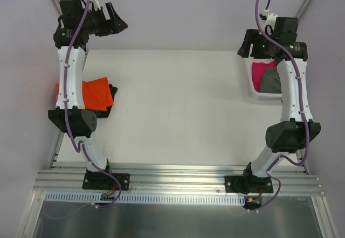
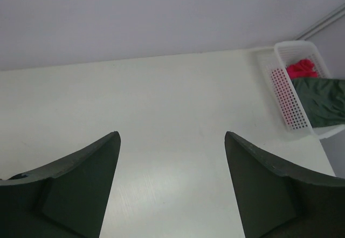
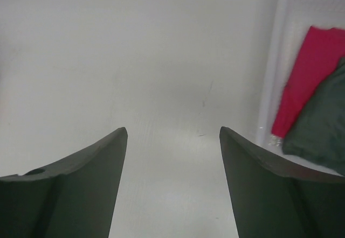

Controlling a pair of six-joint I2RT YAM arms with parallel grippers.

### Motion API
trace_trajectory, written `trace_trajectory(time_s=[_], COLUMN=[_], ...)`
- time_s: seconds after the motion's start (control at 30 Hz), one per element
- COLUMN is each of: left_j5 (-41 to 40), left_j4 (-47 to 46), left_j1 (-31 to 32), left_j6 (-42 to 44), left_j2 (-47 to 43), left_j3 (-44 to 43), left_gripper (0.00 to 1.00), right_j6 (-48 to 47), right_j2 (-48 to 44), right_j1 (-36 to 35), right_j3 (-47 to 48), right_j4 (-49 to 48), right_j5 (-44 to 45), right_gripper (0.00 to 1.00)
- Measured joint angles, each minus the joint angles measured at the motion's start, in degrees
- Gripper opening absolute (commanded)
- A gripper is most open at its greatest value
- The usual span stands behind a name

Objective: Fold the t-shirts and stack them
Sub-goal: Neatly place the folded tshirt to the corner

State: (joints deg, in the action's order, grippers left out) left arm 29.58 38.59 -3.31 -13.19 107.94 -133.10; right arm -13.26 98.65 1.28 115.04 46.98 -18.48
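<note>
A folded bright orange t-shirt (image 1: 96, 93) lies on a navy blue t-shirt (image 1: 112, 95) at the table's left edge, partly hidden by my left arm. A magenta pink t-shirt (image 1: 261, 72) and a grey-olive t-shirt (image 1: 273, 82) lie in the white basket (image 1: 253, 91) at the right. They also show in the left wrist view, pink (image 2: 301, 68) and grey-olive (image 2: 323, 100), and in the right wrist view, pink (image 3: 304, 79) and grey-olive (image 3: 322, 125). My left gripper (image 1: 117, 20) is raised over the far left, open and empty. My right gripper (image 1: 246, 44) is raised beside the basket, open and empty.
The white lattice basket (image 2: 285, 95) stands at the far right edge of the table. A pale wall rises behind the table (image 1: 178, 103). A metal rail (image 1: 178, 179) with both arm bases runs along the near edge.
</note>
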Motion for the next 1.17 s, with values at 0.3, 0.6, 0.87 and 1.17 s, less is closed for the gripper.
trace_trajectory(time_s=[0.3, 0.6, 0.87, 1.17], left_j5=[-4.3, -8.2, -22.0, -34.3], left_j4=[-0.6, 1.2, 0.8, 0.0], left_j1=[16.3, 26.0, 35.3, 43.2], left_j6=[8.4, 10.4, 19.3, 26.6], left_j2=[5.3, 7.1, 11.2, 15.8], left_j3=[5.3, 8.2, 6.6, 7.0], left_gripper=[0.9, 0.99, 0.99, 0.99], right_j6=[-10.0, -4.2, -1.0, 0.8], right_j2=[1.5, 4.0, 5.0, 5.8], right_j1=[-1.0, -2.0, -1.9, -2.5], right_j3=[1.4, 2.0, 3.0, 2.0], right_j4=[0.2, 2.4, 5.5, 5.8], right_j5=[11.6, 12.3, 11.6, 12.3], right_gripper=[0.83, 0.97, 0.97, 0.97])
